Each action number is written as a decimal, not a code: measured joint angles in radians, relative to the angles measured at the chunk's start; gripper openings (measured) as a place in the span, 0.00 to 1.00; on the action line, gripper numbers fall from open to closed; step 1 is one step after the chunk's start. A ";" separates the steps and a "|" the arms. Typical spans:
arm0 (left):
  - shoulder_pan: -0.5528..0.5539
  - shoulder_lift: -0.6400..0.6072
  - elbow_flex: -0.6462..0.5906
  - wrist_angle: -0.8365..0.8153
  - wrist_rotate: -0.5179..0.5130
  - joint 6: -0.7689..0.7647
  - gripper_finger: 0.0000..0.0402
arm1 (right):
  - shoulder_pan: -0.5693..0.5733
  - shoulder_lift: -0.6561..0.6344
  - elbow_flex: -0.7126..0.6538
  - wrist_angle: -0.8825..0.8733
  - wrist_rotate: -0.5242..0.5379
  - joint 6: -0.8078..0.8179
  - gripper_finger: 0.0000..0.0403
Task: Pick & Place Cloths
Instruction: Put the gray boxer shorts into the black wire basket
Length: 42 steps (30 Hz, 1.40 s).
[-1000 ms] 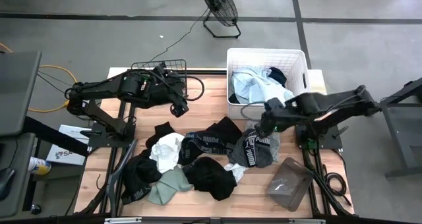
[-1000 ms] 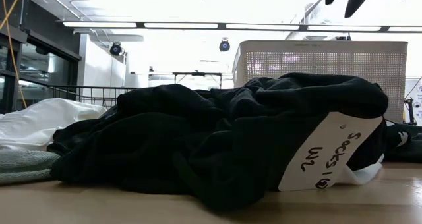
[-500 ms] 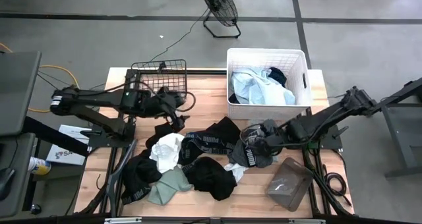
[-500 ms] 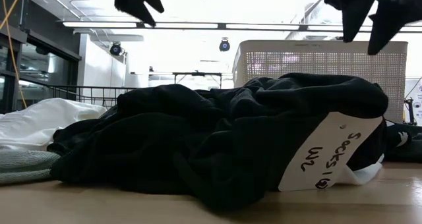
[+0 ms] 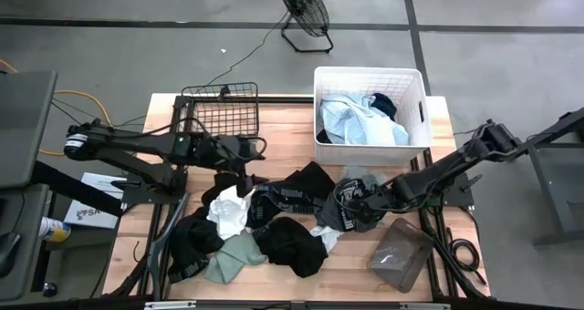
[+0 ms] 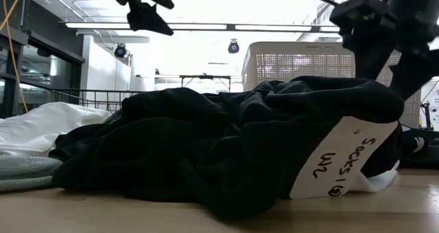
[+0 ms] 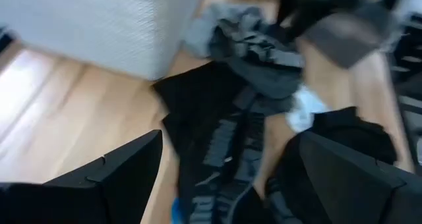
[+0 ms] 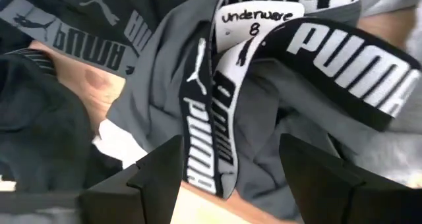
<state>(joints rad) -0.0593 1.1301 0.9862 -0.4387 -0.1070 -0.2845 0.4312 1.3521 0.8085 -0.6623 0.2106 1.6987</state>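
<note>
Wooden tabletop [image 5: 424,283] lies strewn with cloths [image 5: 274,221]. My left gripper [image 5: 245,171] hangs spread wide above a black piece, gripping nothing. My right gripper [image 8: 227,178] hovers parted over grey underwear [image 8: 277,112].

Grey concrete floor [image 5: 137,55] crossed by dark lines, with a black floor fan [image 5: 304,9] standing behind the table. Long ceiling light strips [image 6: 206,26] glow overhead.

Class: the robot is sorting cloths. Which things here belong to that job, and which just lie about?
Job:
cloths
white basket
wire basket
left claw
right claw

Lying about:
fan
grey bin
</note>
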 joint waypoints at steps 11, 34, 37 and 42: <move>0.000 0.000 -0.088 0.211 0.100 0.021 0.88 | -0.007 0.005 -0.067 0.123 0.104 -0.031 0.60; 0.000 0.000 -0.088 0.237 0.141 0.002 0.88 | -0.048 0.160 -0.068 0.327 0.077 -0.099 0.41; 0.000 0.000 -0.088 0.234 0.130 -0.009 0.88 | -0.048 0.160 -0.068 0.327 0.064 -0.098 0.30; 0.000 0.000 -0.088 0.233 0.130 -0.013 0.88 | -0.048 0.160 -0.068 0.329 0.043 -0.098 0.09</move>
<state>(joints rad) -0.0593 1.1301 0.8982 -0.2058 0.0227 -0.2970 0.3832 1.5119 0.7403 -0.3332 0.2537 1.6004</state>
